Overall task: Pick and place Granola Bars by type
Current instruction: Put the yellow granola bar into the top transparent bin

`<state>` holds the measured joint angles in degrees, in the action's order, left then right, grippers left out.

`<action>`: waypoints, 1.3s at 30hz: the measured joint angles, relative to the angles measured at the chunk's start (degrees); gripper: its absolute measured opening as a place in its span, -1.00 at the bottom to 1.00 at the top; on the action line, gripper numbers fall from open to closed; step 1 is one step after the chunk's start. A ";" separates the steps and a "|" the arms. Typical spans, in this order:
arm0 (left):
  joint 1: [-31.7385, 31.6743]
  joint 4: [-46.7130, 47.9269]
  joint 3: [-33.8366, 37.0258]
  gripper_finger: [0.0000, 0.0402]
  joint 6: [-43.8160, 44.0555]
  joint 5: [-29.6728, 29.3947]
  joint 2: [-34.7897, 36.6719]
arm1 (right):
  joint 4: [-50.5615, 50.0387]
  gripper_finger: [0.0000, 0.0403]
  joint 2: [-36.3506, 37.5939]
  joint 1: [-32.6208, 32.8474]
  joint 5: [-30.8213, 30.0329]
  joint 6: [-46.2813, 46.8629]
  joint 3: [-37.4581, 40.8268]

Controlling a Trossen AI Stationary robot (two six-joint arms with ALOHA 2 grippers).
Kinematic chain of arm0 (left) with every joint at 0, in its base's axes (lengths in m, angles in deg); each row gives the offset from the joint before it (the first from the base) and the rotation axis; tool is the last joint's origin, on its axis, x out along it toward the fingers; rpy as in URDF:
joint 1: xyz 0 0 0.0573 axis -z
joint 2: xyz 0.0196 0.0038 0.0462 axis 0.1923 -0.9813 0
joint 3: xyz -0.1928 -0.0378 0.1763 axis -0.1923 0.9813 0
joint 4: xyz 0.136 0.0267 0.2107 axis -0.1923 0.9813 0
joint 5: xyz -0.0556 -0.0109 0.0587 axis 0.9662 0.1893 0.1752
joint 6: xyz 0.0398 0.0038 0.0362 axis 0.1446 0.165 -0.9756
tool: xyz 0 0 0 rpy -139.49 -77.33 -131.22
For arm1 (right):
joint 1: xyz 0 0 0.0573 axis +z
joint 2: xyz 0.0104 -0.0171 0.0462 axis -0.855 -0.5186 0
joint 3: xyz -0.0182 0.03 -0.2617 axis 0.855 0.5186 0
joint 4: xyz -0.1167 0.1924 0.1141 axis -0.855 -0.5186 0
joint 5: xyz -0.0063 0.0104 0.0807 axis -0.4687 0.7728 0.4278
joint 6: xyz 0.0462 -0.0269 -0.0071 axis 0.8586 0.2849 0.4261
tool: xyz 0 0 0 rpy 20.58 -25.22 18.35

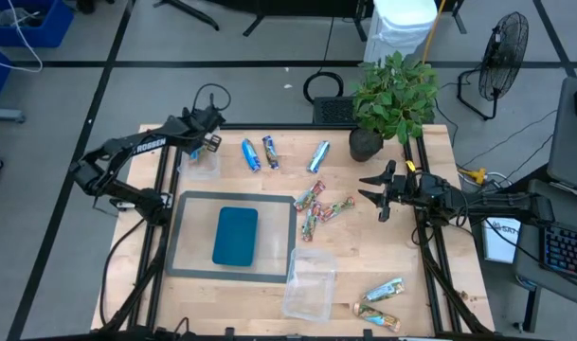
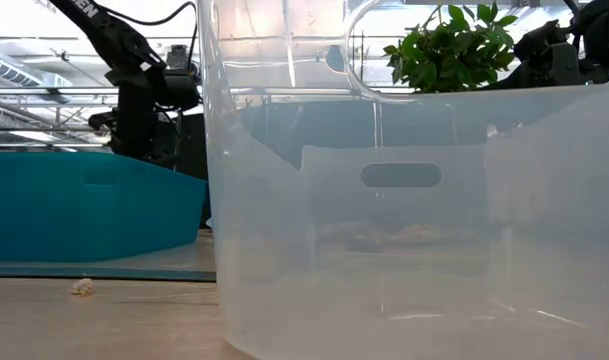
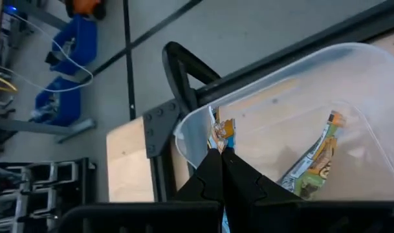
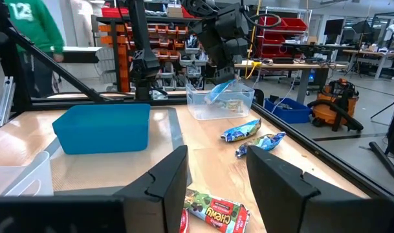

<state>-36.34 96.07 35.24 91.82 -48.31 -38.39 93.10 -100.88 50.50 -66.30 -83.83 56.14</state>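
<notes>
Foil-wrapped bar (image 3: pixel 220 133) pinched between the fingertips of your left gripper (image 1: pixel 210 142) — note that it hangs directly over the clear tub (image 1: pixel 199 161) at the table's far-left corner. In the left wrist view the bar's long axis points away from the fingers and down into the tub, where one bar (image 3: pixel 313 162) already lies on the floor. Judged from this, the coming move is a release: the bar sits inside the tub's rim line, so it should drop straight in, provided the near wall does not catch its lower end.

Remaining stock on the table:
- three blue bars (image 1: pixel 260 153) in a row just beyond the teal tray (image 1: pixel 236 236), nearest the left arm;
- a cluster of red-green bars (image 1: pixel 318 207) between the tray and the right gripper (image 1: pixel 380 193), nearest the right arm;
- two silver-tan bars (image 1: pixel 380 305) at the near-right corner, beside a second clear tub (image 1: pixel 309 281).

Your right gripper waits with its fingers partly open and empty — its wrist view shows a red-green bar (image 4: pixel 213 210) just beyond them, lying crosswise to the gap.
</notes>
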 joint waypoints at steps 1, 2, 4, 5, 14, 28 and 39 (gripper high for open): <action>0.01 0.01 0.00 -1.00 -0.01 0.02 0.00 | -0.01 -0.24 0.00 0.00 0.00 0.00 0.00; 0.02 0.01 0.00 -1.00 -0.02 0.00 0.00 | 0.00 -0.24 0.00 0.00 0.00 0.00 0.00; 0.01 0.05 0.00 -1.00 0.03 -0.91 0.00 | -0.01 -0.25 0.00 0.00 0.00 0.00 0.00; 0.01 0.04 0.00 -1.00 0.04 -1.25 0.00 | 0.00 -0.25 0.00 0.01 0.00 0.00 0.00; 0.07 2.23 0.00 -1.00 -1.09 19.21 0.00 | -0.02 -0.26 0.00 0.01 0.00 0.00 0.00; 4.45 4.50 0.00 -1.00 -2.66 31.80 0.02 | -0.02 -0.26 0.00 0.01 0.00 0.00 0.00; 4.47 4.48 0.00 -0.95 -2.57 31.80 0.02 | -0.02 -0.24 0.00 0.01 0.00 0.00 0.00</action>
<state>-31.87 100.54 35.24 89.24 -16.51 -38.36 93.08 -100.88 50.51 -66.30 -83.83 56.14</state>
